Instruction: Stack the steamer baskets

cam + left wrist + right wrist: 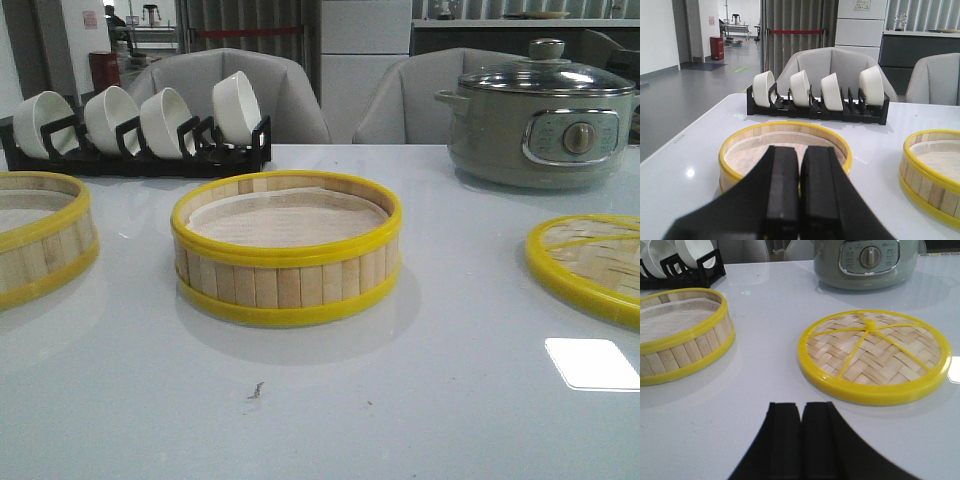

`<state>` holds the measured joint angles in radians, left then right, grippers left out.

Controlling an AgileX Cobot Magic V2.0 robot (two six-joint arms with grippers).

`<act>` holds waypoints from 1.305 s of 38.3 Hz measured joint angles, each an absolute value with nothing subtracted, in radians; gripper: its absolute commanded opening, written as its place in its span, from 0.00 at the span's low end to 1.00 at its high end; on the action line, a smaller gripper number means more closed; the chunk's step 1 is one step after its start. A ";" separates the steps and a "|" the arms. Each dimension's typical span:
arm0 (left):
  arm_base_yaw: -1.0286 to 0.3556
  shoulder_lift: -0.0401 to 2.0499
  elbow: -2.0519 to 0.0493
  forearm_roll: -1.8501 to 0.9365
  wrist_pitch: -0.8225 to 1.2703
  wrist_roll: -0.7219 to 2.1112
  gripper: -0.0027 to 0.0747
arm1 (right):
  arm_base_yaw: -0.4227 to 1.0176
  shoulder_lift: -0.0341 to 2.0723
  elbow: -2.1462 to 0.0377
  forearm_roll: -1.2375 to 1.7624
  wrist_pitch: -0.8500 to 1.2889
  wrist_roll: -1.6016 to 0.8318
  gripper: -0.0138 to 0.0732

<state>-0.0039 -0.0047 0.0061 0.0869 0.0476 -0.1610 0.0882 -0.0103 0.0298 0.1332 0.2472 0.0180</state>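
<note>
Tabletop (420, 400): smooth, glossy white w/ light glare. Steamer baskets (286, 248): pale bamboo slats, matt, w/ shiny yellow rims, prob. plastic; whitish liner inside looks like paper or cloth, can't tell which. Lid (874, 354): woven bamboo, rough texture, glossy yellow rim & spokes. Bowls (160, 120): glossy white ceramic in matt black rack (140, 155). Pot (540, 120): satin grey-green body, glass lid. Both hands (799, 195) (801, 440): matt black.

From the front view we look low and forward across the counter (420, 400), close to the middle steamer basket (286, 250). Our left wrist view sits just above its gripper (799, 195), facing the bowl rack (817, 107) and sharing that middle basket at its edge. Our right wrist view looks over its gripper (801, 440) at the lid (874, 355) and the pot (865, 262).
</note>
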 measured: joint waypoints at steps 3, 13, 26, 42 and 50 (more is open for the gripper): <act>-0.004 -0.005 0.006 0.087 0.048 -0.161 0.15 | 0.088 -0.010 0.030 0.131 0.221 0.018 0.22; -0.004 -0.005 0.006 0.087 0.048 -0.161 0.15 | 0.088 -0.010 0.030 0.130 0.078 0.018 0.22; -0.004 -0.005 0.006 0.087 -0.152 -0.165 0.15 | 0.088 -0.010 0.030 0.130 0.032 0.018 0.22; -0.004 -0.005 0.002 0.090 -0.258 -0.170 0.15 | 0.088 -0.010 0.014 0.190 0.097 0.028 0.22; -0.004 -0.005 -0.130 0.056 0.076 -0.193 0.15 | 0.088 0.126 -0.144 0.271 0.135 0.030 0.22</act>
<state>-0.0039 -0.0047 -0.1304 0.0555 0.0758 -0.1926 0.0882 0.1257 -0.1445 0.2705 0.1348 0.0302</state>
